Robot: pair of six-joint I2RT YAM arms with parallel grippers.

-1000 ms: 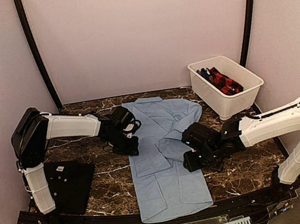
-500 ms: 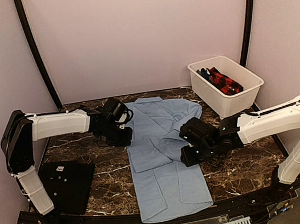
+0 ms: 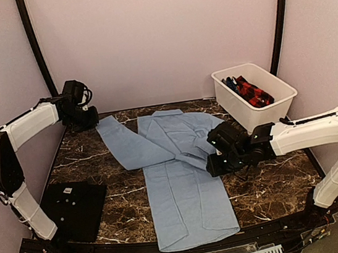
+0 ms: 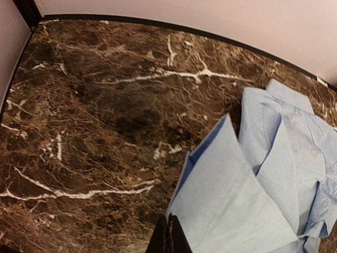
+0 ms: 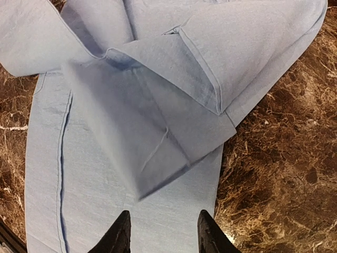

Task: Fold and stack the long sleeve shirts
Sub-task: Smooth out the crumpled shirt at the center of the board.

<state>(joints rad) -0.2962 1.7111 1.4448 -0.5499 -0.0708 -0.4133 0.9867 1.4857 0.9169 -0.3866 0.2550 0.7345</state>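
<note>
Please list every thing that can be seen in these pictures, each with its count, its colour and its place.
Light-blue shirt: one, light blue, spread in the table's middle, one sleeve stretched to the far left.
Checked shirt: one, red and black, inside the bin.
Dark blue garment: one, dark blue, inside the bin.
Bin: one, white, far right of the table.
Folded shirt: one, black, near left of the table.
Table: one, brown marble with white veins.
Left arm: one, white and black, reaching far left; jaws shut on the sleeve's end.
Right arm: one, white and black, over the shirt's right side; jaws open, holding nothing.
</note>
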